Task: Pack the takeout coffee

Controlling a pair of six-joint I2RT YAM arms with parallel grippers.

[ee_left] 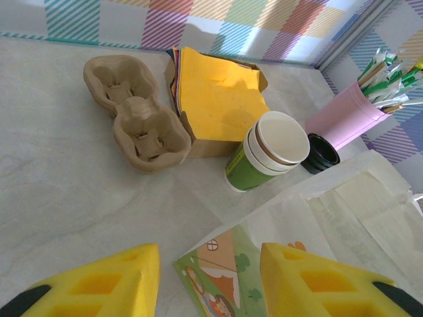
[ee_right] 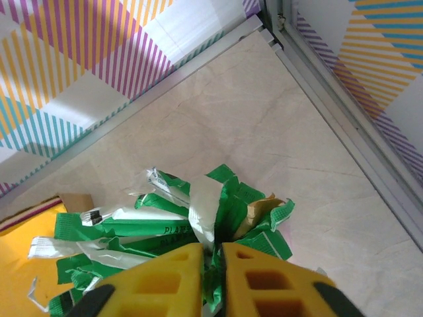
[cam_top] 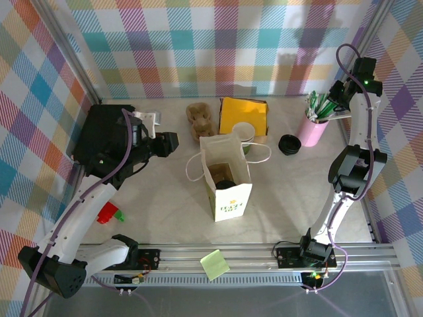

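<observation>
A stack of light, thin-walled cups (ee_left: 268,153) stands just behind the bag (cam_top: 227,173), so grip it gently mid-wall; your left gripper (ee_left: 208,267) gapes empty, your right gripper (ee_right: 211,256) seems pinched on a straw (ee_right: 201,211).

White arms (cam_top: 73,224), purple cables (cam_top: 123,155), yellow jaws

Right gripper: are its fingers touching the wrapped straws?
Touching. In the right wrist view the right gripper is shut on the wrapped straws, with a white wrapper pinched between its jaws.
</observation>
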